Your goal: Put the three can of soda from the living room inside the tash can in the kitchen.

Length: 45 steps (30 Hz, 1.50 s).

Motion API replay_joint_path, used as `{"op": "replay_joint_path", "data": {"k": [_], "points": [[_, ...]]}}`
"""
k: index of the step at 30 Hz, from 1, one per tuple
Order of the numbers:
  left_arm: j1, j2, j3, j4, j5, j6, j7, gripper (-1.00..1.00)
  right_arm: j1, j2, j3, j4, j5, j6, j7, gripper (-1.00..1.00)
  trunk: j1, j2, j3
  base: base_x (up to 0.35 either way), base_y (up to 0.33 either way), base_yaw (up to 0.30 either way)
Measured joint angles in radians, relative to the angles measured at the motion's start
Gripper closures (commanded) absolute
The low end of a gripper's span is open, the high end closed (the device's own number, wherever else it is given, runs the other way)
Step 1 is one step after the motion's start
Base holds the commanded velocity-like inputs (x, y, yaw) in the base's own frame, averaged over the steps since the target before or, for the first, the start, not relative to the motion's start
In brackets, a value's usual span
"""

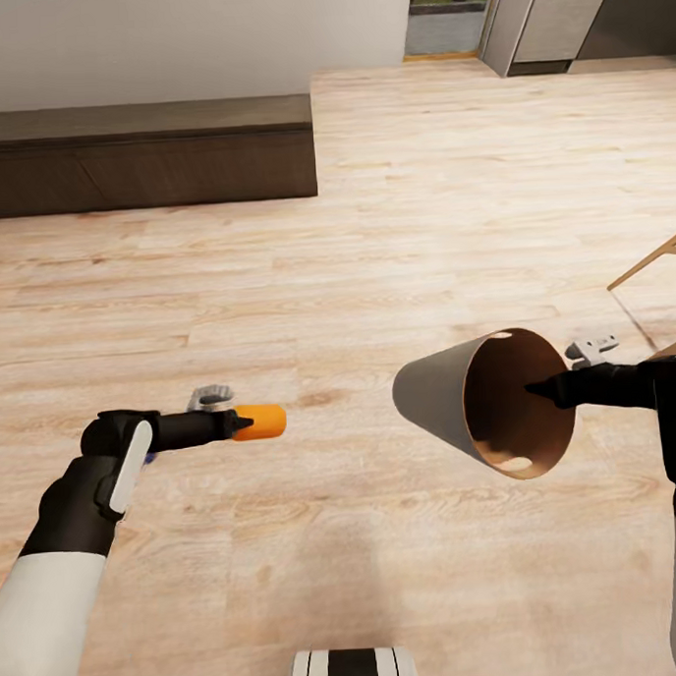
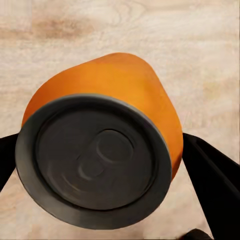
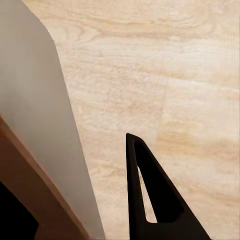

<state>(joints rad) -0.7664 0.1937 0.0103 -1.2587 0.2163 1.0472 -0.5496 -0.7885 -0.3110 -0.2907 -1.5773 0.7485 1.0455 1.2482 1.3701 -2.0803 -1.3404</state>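
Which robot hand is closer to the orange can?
Left. The left gripper is clamped on the orange can, holding it sideways over the wooden floor. The right gripper is across from it, gripping the rim of the trash can.

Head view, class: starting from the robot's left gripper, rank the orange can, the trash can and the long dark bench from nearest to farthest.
1. Orange can: held in the left gripper itself, tipped sideways.
2. Trash can: across the floor toward the robot's right, held on its side at the rim by the right gripper.
3. Dark bench: far ahead against the wall.
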Motion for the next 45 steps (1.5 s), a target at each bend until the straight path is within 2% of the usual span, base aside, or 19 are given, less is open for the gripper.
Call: {"op": "replay_joint_path", "data": {"k": [1, 2, 3, 4, 5, 8, 11, 20, 27, 36, 38, 40, 42, 43, 45], "points": [[-0.001, 0.021, 0.000, 0.001, 0.007, 0.000, -0.090, 1.00, 0.007, 0.001, -0.001, 0.003, 0.009, -0.008, 0.001, 1.00, -0.004, 0.007, 0.003, 0.000, 0.000, 0.000], [-0.002, 0.030, -0.001, 0.002, 0.002, 0.000, -0.138, 1.00, 0.013, 0.001, -0.002, 0.004, 0.015, -0.013, 0.004, 1.00, -0.008, 0.014, 0.006, 0.000, 0.000, 0.000], [-0.002, 0.047, -0.001, 0.003, 0.015, 0.000, -0.271, 1.00, 0.035, 0.003, -0.004, 0.008, 0.018, -0.011, 0.013, 1.00, -0.012, 0.021, 0.009, 0.000, 0.000, 0.000], [-0.001, 0.055, -0.001, 0.003, 0.005, 0.000, -0.342, 1.00, 0.058, 0.004, -0.004, 0.014, 0.005, -0.009, 0.014, 1.00, -0.015, 0.028, 0.012, 0.000, 0.000, 0.000], [0.000, 0.061, -0.001, 0.001, 0.001, 0.000, -0.390, 1.00, 0.063, 0.006, -0.004, 0.012, -0.003, -0.009, 0.014, 1.00, -0.019, 0.035, 0.016, 0.000, 0.000, 0.000], [0.004, 0.073, -0.002, 0.000, -0.004, -0.034, -0.448, 1.00, 0.075, 0.010, 0.002, 0.018, 0.003, -0.010, 0.009, 1.00, -0.031, 0.056, 0.025, 0.000, 0.000, 0.000], [0.020, 0.090, -0.019, 0.007, -0.011, -0.053, -0.464, 1.00, 0.086, 0.025, 0.019, 0.039, 0.036, -0.043, 0.013, 1.00, -0.030, 0.056, 0.025, 0.000, 0.000, 0.000], [0.031, 0.091, -0.024, 0.007, -0.009, -0.066, -0.464, 1.00, 0.086, 0.026, 0.068, 0.092, 0.069, -0.092, 0.026, 1.00, -0.030, 0.056, 0.025, 0.000, 0.000, 0.000], [0.029, 0.090, -0.024, 0.009, -0.010, -0.063, -0.458, 1.00, 0.086, 0.026, 0.067, 0.108, 0.095, -0.128, 0.037, 1.00, -0.031, 0.056, 0.025, 0.000, 0.000, 0.000], [0.079, 0.083, -0.021, 0.011, -0.005, -0.057, -0.476, 1.00, 0.091, 0.075, 0.055, 0.119, 0.106, -0.165, 0.048, 1.00, -0.030, 0.056, 0.025, 0.000, 0.000, 0.000], [0.099, 0.083, -0.021, 0.011, -0.003, -0.056, -0.477, 1.00, 0.092, 0.077, 0.055, 0.123, 0.131, -0.123, 0.126, 1.00, -0.030, 0.056, 0.025, 0.000, 0.000, 0.000], [0.100, 0.083, -0.021, 0.011, -0.004, -0.056, -0.477, 1.00, 0.091, 0.077, 0.054, 0.120, 0.058, -0.135, 0.127, 1.00, -0.030, 0.056, 0.025, 0.000, 0.000, 0.000], [0.100, 0.082, -0.021, 0.011, -0.004, -0.056, -0.478, 1.00, 0.091, 0.078, 0.054, 0.119, -0.069, -0.127, 0.131, 1.00, -0.031, 0.056, 0.025, 0.000, 0.000, 0.000], [0.100, 0.082, -0.021, 0.011, -0.003, -0.056, -0.478, 1.00, 0.090, 0.078, 0.054, 0.119, -0.094, -0.123, 0.133, 1.00, -0.031, 0.056, 0.025, 0.000, 0.000, 0.000], [0.101, 0.082, -0.021, 0.011, -0.003, -0.056, -0.478, 1.00, 0.091, 0.077, 0.055, 0.120, -0.035, -0.138, 0.128, 1.00, -0.030, 0.056, 0.025, 0.000, 0.000, 0.000]]}}
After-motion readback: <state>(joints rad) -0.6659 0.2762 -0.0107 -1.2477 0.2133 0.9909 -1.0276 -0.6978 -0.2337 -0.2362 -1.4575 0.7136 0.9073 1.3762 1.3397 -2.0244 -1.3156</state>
